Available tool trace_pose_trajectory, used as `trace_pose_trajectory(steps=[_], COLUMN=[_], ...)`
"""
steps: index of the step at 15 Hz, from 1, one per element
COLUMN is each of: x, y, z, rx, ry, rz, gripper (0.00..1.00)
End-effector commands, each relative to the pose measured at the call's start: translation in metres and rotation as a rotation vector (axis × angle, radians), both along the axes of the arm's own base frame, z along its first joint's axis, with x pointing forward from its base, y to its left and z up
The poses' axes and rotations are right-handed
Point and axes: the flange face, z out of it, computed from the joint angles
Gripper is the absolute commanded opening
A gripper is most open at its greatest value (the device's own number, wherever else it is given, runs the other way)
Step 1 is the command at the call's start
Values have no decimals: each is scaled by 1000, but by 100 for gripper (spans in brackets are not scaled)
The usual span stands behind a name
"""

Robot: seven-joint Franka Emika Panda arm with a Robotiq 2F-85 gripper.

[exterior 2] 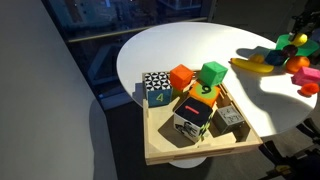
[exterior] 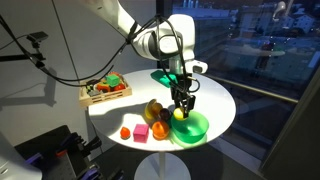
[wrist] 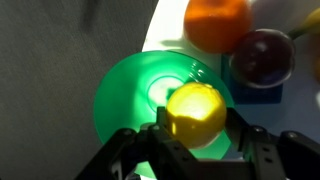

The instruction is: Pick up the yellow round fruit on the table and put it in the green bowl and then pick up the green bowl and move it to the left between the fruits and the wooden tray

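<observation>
Dark window panes back one round white table. One wooden tray of coloured blocks sits across the tabletop, well apart from the one green bowl. One gripper hangs over the bowl, clamped on the one yellow round fruit. Just beside the bowl lie one orange fruit and one purple fruit.

Yellow fruit in the black gripper; green bowl beneath it; orange fruit and dark purple fruit just beyond it
</observation>
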Motion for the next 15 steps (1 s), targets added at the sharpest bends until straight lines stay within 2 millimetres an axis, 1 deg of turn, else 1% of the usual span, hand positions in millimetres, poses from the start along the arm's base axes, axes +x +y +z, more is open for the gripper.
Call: trace_pose_trajectory(steps=[1, 2, 3, 5, 6, 7, 12, 15], x=[6, 6, 6, 6, 5, 5, 6, 8], y=[-3, -3, -3, -3, -3, -2, 1, 8], z=[0, -1, -2, -2, -2, -2, 0, -1], rx=[-27, -28, -28, -28, -27, -27, -21, -14], ry=[-1, 0, 1, 2, 2, 2, -1, -7], rz=[-1, 3, 3, 4, 5, 6, 10, 26], gripper=[34, 62, 85, 89, 96, 99, 100, 100])
